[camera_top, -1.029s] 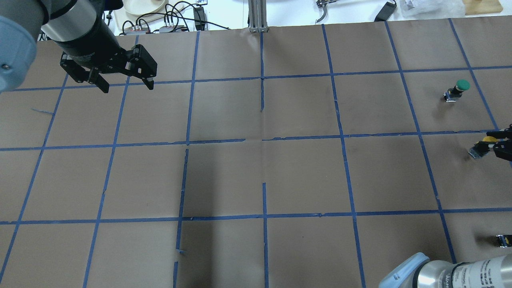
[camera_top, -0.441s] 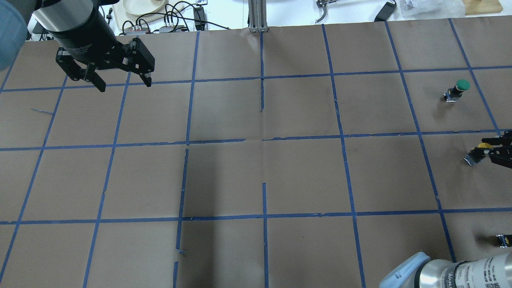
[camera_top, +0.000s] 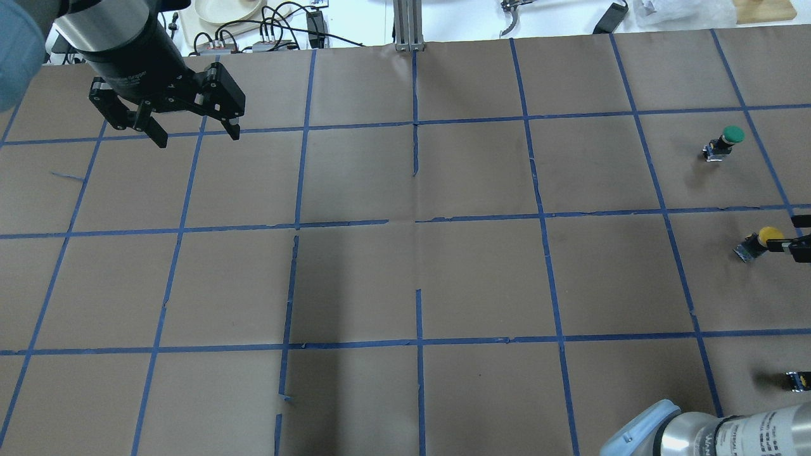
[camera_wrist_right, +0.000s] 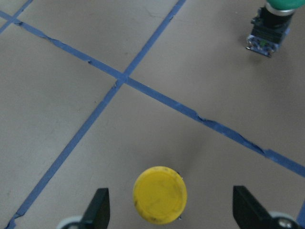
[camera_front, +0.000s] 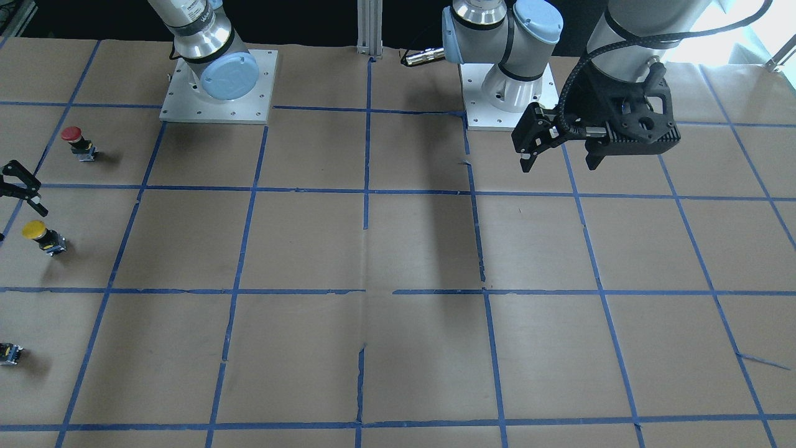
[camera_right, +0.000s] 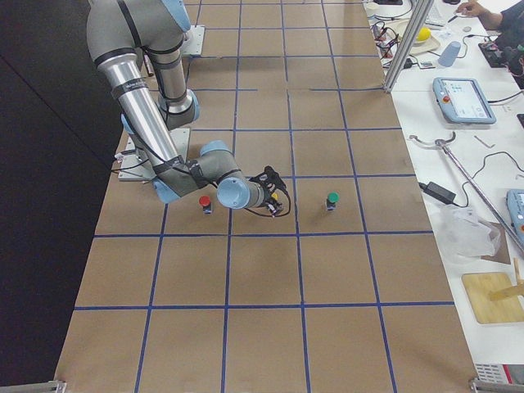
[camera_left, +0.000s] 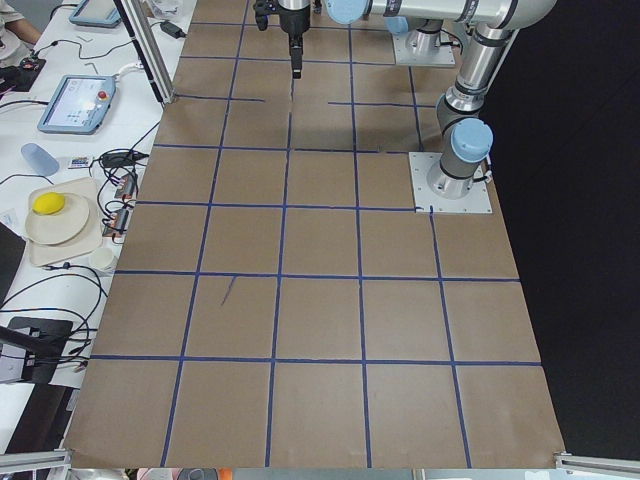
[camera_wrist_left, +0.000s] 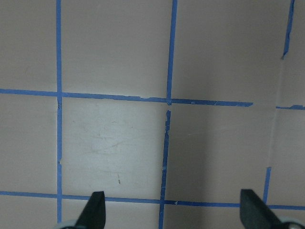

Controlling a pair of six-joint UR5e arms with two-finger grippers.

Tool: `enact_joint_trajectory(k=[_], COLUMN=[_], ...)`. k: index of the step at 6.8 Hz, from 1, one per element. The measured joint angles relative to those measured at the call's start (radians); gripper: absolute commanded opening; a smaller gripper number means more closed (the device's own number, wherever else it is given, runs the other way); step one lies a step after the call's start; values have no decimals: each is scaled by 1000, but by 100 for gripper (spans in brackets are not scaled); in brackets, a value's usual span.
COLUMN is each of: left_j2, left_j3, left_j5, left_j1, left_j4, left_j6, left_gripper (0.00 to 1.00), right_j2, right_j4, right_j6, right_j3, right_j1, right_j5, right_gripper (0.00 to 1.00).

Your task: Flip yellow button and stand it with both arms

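About the yellow button (camera_wrist_right: 159, 194): stands on its base, cap uppermost, long axis close to vertical. Sits between the fingers of the right gripper (camera_top: 791, 233), near their tips. Touches neither finger (camera_wrist_right: 99, 209) in the wrist view; leaves a strip of brown paper (camera_wrist_right: 228, 76) bare on each side of the cap.

About that gripper: spread wide, holding nothing, low over the paper (enters the overhead and front views by its finger ends only).

Seen from the right wrist, offers little but the round cap, nearly face-on from above, plain yellow, hiding the body below. Seen from the front, adds the rest: a mushroom cap on a short blocky black-grey body with a bluish foot. Seen from overhead, appears to brush one finger end at the cap's rim, so cannot settle contact there; settled only by the wrist view. Seen from the exterior right, mostly hidden behind the gripper, down to a speck of yellow.

Ahead of the right gripper, beyond a line of blue tape (camera_wrist_right: 190, 114) and off to one side: a green button (camera_wrist_right: 270, 26), likewise cap-up. Back beside that arm's wrist: a red button (camera_right: 205, 202), also upright.

About the left gripper (camera_front: 558, 165): spread wide too, holding nothing, hanging above bare paper and tape, well apart from the yellow button.
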Motion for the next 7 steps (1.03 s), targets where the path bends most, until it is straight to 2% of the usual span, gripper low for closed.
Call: enact_joint_trajectory(k=[1, 3, 4, 7], left_j2=[0, 1, 1, 3], left_j3=[1, 7, 7, 11], left_j5=[-1, -6, -7, -5], left_j1=[0, 0, 0, -4], left_j4=[0, 0, 0, -6], left_j6=[1, 0, 0, -1], left_gripper=[100, 100, 100, 100], right_j2=[-54, -161, -202, -312], right_j4=[24, 141, 220, 474], right_j6=[129, 511, 732, 1328], right_j3=[-29, -105, -153, -276], right_j1=[23, 141, 235, 559], right_j5=[-64, -240, -319, -467], right_gripper=[100, 100, 100, 100])
